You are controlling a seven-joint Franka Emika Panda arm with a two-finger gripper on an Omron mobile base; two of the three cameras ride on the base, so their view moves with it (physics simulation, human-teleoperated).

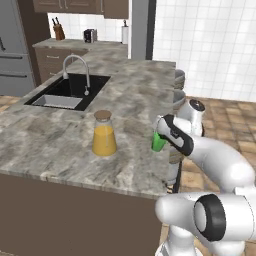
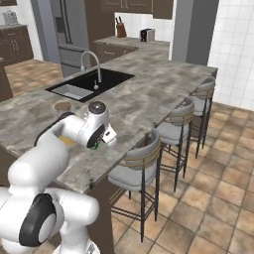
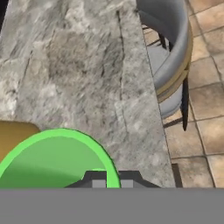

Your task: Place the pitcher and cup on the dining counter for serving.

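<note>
The pitcher, clear glass with orange juice and a cork lid, stands upright on the dining counter. To its right, near the counter's right edge, is the small green cup, with my gripper shut on its rim from above. In the hand view the cup's green rim sits between the close-set tips of my gripper, and the pitcher's orange juice shows at the left. In the right base view the arm hides most of the pitcher and the cup. Whether the cup rests on the stone I cannot tell.
A black sink with a curved faucet lies behind the pitcher. Grey bar stools line the counter's right side above a tiled floor. A knife block and a toaster stand on the back counter.
</note>
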